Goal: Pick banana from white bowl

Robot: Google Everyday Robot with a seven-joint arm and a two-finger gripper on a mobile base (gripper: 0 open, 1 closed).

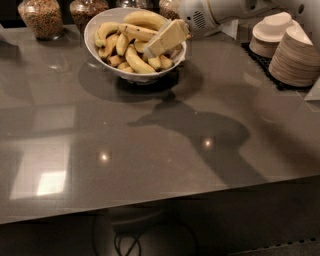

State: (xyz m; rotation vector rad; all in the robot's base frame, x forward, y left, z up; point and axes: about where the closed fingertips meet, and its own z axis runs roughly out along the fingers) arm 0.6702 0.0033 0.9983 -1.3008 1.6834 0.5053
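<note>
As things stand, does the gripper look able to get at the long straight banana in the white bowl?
Probably yes. The gripper hangs over the right side of the white bowl, its tip close beside the banana, which lies on top of the pile with nothing else covering it.

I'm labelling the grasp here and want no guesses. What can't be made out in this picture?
- Camera view: the gripper over the white bowl covers the banana at its right end, so contact cannot be told.
- Lower bananas: mostly buried under the pile.
- Left jar: top cut off by the upper edge.
- Arm: runs out at the top edge.
</note>
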